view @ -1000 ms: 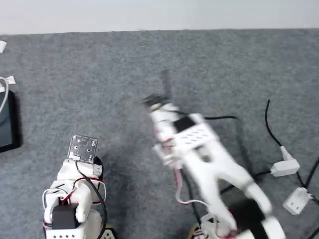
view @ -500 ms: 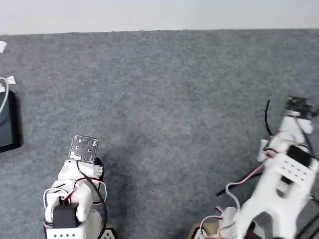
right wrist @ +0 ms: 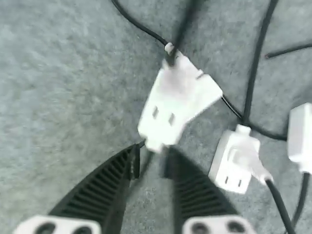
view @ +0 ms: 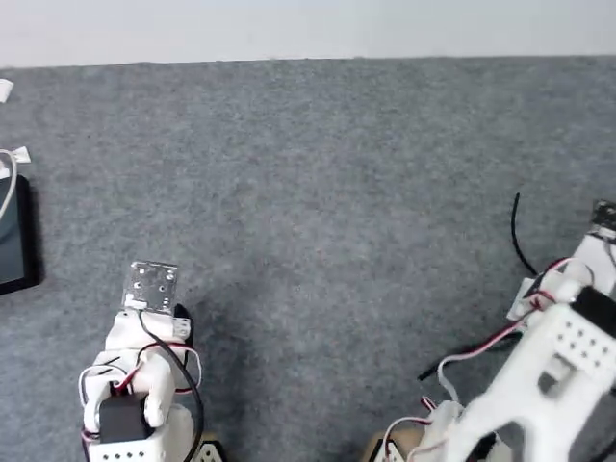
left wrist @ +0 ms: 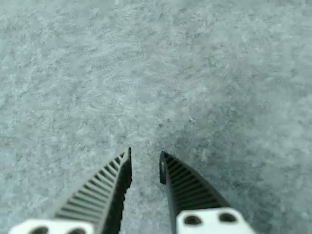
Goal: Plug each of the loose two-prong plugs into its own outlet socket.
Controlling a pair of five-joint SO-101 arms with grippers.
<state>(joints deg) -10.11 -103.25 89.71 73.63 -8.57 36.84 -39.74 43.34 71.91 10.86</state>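
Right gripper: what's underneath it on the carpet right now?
A white socket block with two slots lies on the grey carpet just beyond the right gripper. Whatever lies directly beneath the fingers is covered.

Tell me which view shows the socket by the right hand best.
Right wrist view: the socket lies just beyond the right hand, both slots plain. In the high view the right arm covers that spot; the left wrist view faces carpet.

Soft, even overhead light (shadows faint and diffuse)
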